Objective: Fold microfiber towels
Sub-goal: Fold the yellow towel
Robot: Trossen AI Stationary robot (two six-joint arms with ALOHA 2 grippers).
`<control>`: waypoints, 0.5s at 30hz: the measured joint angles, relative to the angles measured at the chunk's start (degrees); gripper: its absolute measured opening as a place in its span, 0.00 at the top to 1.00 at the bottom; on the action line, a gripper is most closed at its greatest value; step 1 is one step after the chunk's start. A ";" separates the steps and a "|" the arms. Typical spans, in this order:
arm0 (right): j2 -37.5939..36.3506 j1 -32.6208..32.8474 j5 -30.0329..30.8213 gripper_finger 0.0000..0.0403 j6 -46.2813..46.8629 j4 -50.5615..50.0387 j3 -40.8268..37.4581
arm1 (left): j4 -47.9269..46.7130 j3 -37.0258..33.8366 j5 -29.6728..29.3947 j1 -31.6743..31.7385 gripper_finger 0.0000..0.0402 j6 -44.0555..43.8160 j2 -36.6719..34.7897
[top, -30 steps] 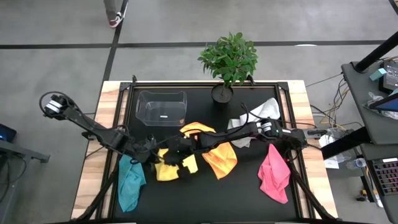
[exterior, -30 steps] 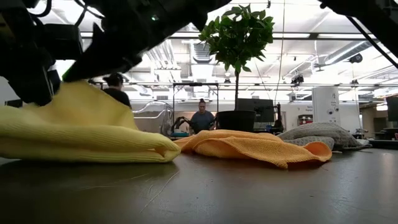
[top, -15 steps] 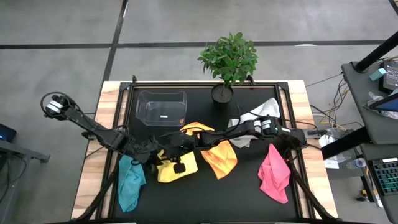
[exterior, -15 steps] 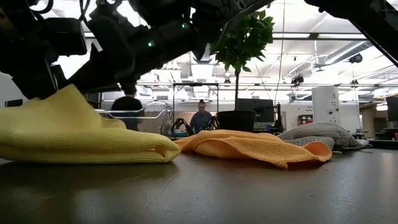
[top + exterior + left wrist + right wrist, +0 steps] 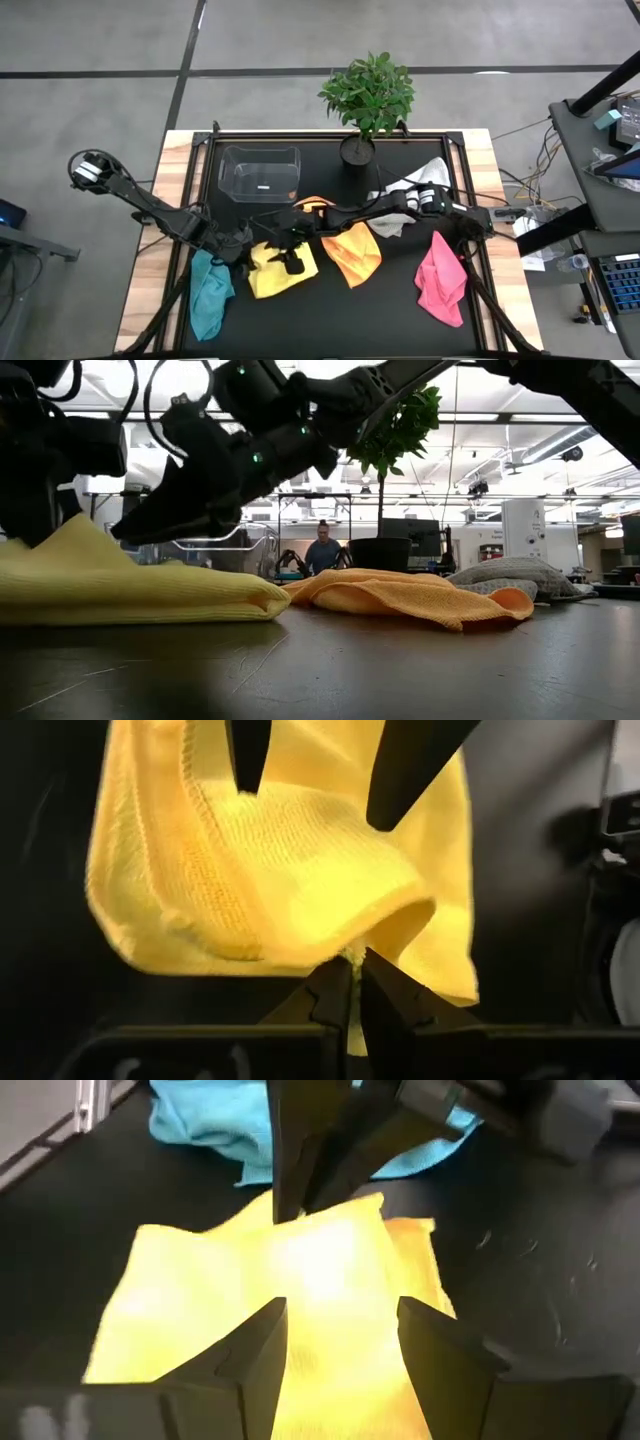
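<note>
The yellow towel (image 5: 290, 890) is pinched at its edge by the left gripper (image 5: 356, 982). The right gripper (image 5: 340, 1342) is held just above it, fingers (image 5: 255, 1355) spread, nothing between them.

No text, label, brand or number can be read anywhere (neither on the table nor in the room behind).

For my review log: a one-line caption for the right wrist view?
Open right gripper above the yellow towel, teal towel beyond.
</note>
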 joint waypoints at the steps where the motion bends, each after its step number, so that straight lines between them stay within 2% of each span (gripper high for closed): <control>1: 0.00 -0.17 0.01 0.54 0.01 1.80 -0.71 | 0.02 -0.13 0.00 0.00 0.99 -0.24 0.00; 10: 2.88 -1.62 -0.04 0.57 1.77 13.26 -1.95 | 0.47 -0.19 -0.32 0.00 0.99 1.46 0.08; 15: 5.07 -1.38 -1.51 0.59 1.40 12.81 -1.32 | 0.28 -0.20 -0.69 0.00 0.99 1.33 0.09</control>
